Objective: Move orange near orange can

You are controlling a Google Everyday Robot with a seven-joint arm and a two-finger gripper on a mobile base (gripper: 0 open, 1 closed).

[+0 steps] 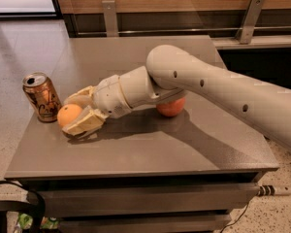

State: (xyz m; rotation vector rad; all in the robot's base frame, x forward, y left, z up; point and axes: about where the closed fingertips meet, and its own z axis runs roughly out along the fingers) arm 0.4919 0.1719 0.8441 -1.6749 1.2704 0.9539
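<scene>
The orange sits between the fingers of my gripper at the left side of the grey table. It is low over the tabletop or resting on it. The gripper is opening around the orange, with one cream finger behind it and the other in front. The orange can stands upright just left of the orange, a small gap away, with its opened silver top showing. My arm reaches in from the right across the table.
A red-yellow apple lies mid-table, partly hidden behind my arm. The table's left edge is close to the can. A wooden wall with metal brackets runs behind the table. A black cable hangs at the lower left.
</scene>
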